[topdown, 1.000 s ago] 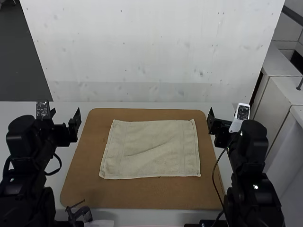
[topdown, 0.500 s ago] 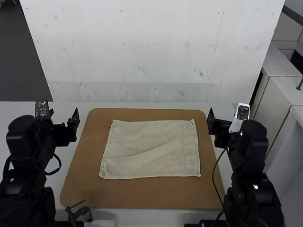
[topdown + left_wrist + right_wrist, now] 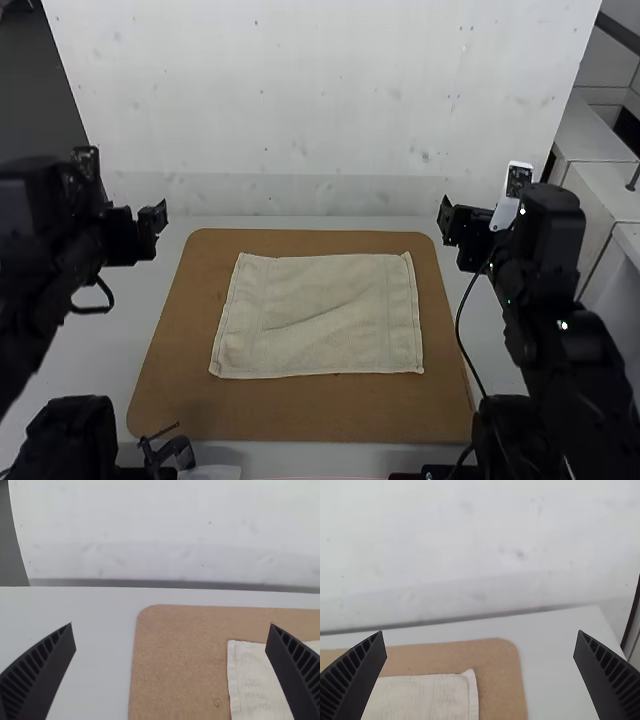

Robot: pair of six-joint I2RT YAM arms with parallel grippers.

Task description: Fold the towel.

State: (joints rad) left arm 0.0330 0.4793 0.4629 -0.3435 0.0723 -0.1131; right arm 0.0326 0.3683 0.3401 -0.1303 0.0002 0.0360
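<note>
A cream towel lies spread in a rough rectangle on the brown board, with a shallow diagonal crease near its middle. My left gripper is beyond the board's left side, apart from the towel. At the board's right side is my right gripper, also apart from it. In the left wrist view my left gripper stands wide open with nothing held, and the towel shows partly behind one finger. The right wrist view has my right gripper wide open and unloaded, with a towel corner beyond.
The brown board rests on a pale table. A white upright panel stands along the table's far edge. A small dark clamp-like object is at the near edge, left of centre.
Both arms have shifted: the left arm's body has moved up and outward in the high view, and the right arm's body also up and to the right. The towel has not moved.
</note>
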